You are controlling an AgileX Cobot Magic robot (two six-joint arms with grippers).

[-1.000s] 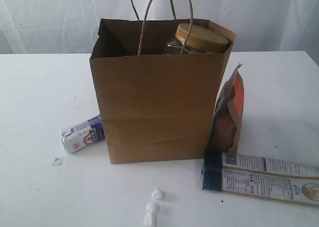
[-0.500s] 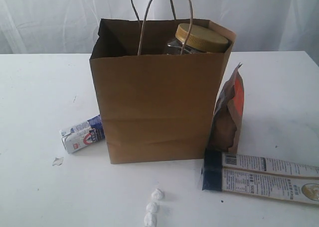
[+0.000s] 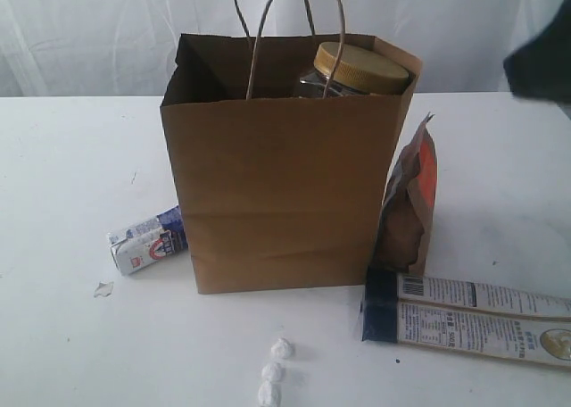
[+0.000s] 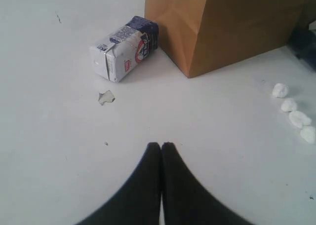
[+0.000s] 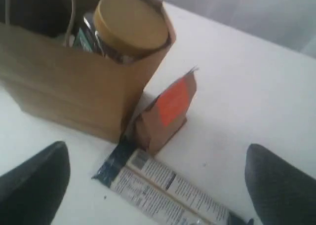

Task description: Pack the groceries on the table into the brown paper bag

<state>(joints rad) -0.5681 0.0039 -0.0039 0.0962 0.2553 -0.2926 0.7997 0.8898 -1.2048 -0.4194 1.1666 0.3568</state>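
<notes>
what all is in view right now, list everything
bag: 1, brown, upright mid-table
jar: 1, clear with gold lid, inside the bag, lid at the rim
carton: 1, white-blue, on its side left of the bag
pouch: 1, brown-orange, standing against the bag's right side
packet: 1, white-blue, flat in front of the pouch
lumps: about 4, white, in a row in front of the bag
scrap: 1, pale, near the carton
table: 1, white, under it all
left hand: 1, black, shut, empty, near the carton
right hand: 1, black, open, above pouch and packet
</notes>
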